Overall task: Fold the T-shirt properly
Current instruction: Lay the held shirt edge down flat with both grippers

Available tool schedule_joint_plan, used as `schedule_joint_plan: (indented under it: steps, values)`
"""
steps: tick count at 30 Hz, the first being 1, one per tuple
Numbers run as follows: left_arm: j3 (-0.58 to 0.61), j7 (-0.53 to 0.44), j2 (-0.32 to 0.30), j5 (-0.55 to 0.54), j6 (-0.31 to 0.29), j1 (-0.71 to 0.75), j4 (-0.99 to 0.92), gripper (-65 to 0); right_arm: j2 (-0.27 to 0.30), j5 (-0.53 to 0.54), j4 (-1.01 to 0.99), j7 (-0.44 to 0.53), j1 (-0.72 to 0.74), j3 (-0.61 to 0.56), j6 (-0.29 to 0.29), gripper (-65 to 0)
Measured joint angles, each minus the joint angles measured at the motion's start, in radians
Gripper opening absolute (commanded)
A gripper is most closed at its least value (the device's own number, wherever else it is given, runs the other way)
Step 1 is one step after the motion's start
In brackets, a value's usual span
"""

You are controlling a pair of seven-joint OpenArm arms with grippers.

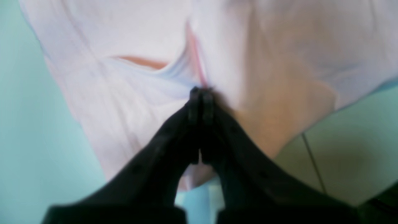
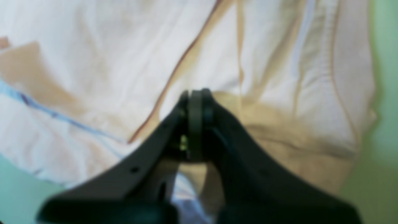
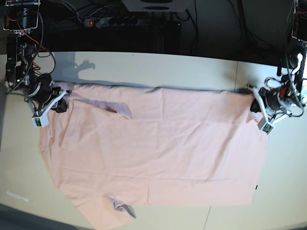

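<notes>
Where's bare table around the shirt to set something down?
Bare: table strip behind the shirt, between both arms; left of the shirt, before the right gripper; right of the shirt, before the left gripper. Crowded: both shirt corners under the grippers.

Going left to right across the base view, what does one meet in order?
Right arm's fingers → the dark opening in the folded-over part of the T-shirt → the main spread of the T-shirt → left arm's fingers
</notes>
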Motion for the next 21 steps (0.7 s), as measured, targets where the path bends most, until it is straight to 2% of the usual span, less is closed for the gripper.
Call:
schedule_joint_plan:
  steps: [8,14,21]
  values:
    - [-0.053,0.023,0.001,0.035,0.001,0.168,0.174,-65.0,0.0,-0.007,0.106,-0.023,-0.122,0.076,0.0,-65.0]
    - [-0.056,0.03,0.006,0.049,0.002,0.178,0.188,-65.0,0.0,-0.006,0.155,-0.034,-0.198,0.14,0.001,-65.0]
    - [-0.056,0.03,0.006,0.049,0.002,0.178,0.19,-65.0,0.005,-0.002,0.156,-0.037,-0.204,0.163,0.005,-65.0]
